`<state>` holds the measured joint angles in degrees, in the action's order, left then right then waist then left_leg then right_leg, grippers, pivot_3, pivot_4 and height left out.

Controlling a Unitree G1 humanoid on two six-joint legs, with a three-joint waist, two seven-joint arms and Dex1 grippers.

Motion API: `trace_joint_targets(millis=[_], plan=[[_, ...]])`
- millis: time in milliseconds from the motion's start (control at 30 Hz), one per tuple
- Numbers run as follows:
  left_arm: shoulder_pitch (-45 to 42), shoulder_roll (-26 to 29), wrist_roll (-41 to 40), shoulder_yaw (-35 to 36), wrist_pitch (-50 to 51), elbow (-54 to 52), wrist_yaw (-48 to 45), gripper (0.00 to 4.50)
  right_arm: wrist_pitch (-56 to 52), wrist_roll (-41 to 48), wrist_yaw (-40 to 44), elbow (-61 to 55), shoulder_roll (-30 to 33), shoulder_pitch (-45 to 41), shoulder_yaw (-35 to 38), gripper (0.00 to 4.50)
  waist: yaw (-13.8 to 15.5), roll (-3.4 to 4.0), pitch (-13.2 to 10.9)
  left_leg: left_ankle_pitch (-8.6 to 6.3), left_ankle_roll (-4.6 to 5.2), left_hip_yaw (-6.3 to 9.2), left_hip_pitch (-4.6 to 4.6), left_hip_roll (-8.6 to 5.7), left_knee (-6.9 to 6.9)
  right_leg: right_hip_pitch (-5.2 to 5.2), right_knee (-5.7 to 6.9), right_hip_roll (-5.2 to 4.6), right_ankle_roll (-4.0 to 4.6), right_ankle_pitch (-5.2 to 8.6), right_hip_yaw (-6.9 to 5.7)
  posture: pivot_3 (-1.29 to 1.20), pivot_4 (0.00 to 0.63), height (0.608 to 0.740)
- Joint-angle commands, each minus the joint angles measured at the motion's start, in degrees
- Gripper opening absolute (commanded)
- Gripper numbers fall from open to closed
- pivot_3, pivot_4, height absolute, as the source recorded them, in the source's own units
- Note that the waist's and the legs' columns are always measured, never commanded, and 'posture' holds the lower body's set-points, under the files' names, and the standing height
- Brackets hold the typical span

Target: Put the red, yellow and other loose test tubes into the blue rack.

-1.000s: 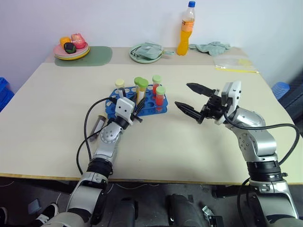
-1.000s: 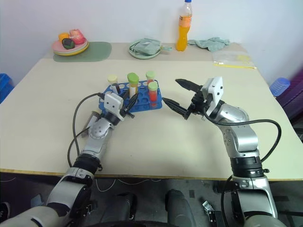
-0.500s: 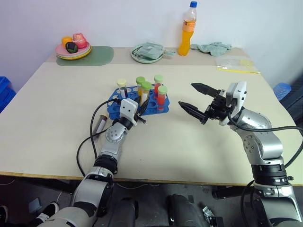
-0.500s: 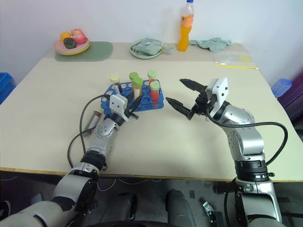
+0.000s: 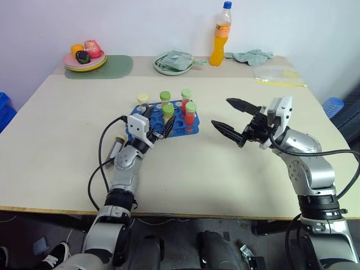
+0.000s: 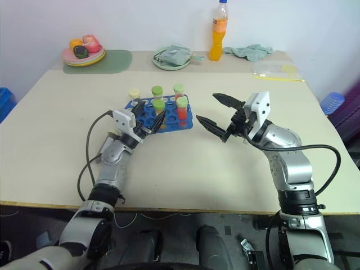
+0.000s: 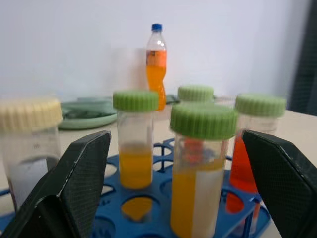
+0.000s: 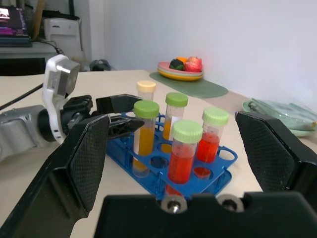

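Observation:
The blue rack stands mid-table with several capped test tubes upright in it. Two hold red liquid, two hold yellow-orange liquid, and one has a pale yellow cap. My left gripper is open at the rack's near left side. Its fingers stand wide on either side of the front yellow-orange tube without touching it. A dark tube lies on the table beside my left forearm. My right gripper hovers open and holds nothing, to the right of the rack.
A tall orange drink bottle, a green plate with a cloth, another cloth and a plastic bag lie along the table's far edge. A plate of toy food sits at the far left.
My left gripper has opened and let go of the yellow-orange tube, which now stands in the rack, and it has drawn back slightly to the left. The right arm has kept still.

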<state>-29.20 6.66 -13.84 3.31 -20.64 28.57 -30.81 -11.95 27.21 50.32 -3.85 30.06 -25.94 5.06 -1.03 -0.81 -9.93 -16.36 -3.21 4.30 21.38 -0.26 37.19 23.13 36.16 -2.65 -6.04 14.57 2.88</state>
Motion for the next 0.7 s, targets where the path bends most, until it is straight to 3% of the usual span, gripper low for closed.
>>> trace_joint_targets(millis=[33,233,433,533,700], plan=[[2.7,1.9,-1.3,-0.3,7.9,-12.2,1.2,4.46,1.1,0.1,0.5,-0.2,-0.4,-1.1,0.2,4.50,0.1,0.00,0.0,0.00,0.00,0.02,0.00,0.00,0.00,0.00,0.01,0.01,0.00,0.00,-0.01,0.00,0.150,0.740],[12.6,11.3,-1.8,1.0,22.8,-34.7,1.7,4.46,2.2,-0.2,1.7,1.5,-1.0,-1.9,-0.3,4.50,0.0,0.02,0.0,0.00,0.00,0.04,-0.02,0.03,-0.01,0.00,0.02,0.00,0.01,0.00,0.00,0.00,0.150,0.740],[15.3,21.4,-5.3,6.2,35.2,-44.9,1.4,4.46,3.4,-0.7,3.1,3.7,-1.8,-3.1,-0.9,4.50,0.0,0.03,0.0,0.00,0.00,0.03,-0.02,0.03,-0.01,0.00,0.03,0.01,0.02,0.01,-0.02,0.00,0.150,0.740],[14.9,23.9,-8.3,8.7,49.0,-48.6,5.5,4.46,3.8,-0.9,4.1,5.1,-2.3,-3.6,-1.2,4.50,0.1,0.03,0.0,0.00,0.00,0.02,0.00,0.02,-0.01,-0.01,0.00,-0.02,0.02,0.01,-0.02,0.00,0.150,0.740],[11.3,28.3,-10.7,6.9,64.1,-53.3,6.6,4.46,4.9,-1.4,5.1,6.5,-3.1,-4.2,-2.0,4.50,0.0,0.01,0.0,0.00,0.00,0.04,0.00,0.03,-0.01,-0.01,0.01,0.00,0.02,0.01,-0.03,0.00,0.150,0.740]])
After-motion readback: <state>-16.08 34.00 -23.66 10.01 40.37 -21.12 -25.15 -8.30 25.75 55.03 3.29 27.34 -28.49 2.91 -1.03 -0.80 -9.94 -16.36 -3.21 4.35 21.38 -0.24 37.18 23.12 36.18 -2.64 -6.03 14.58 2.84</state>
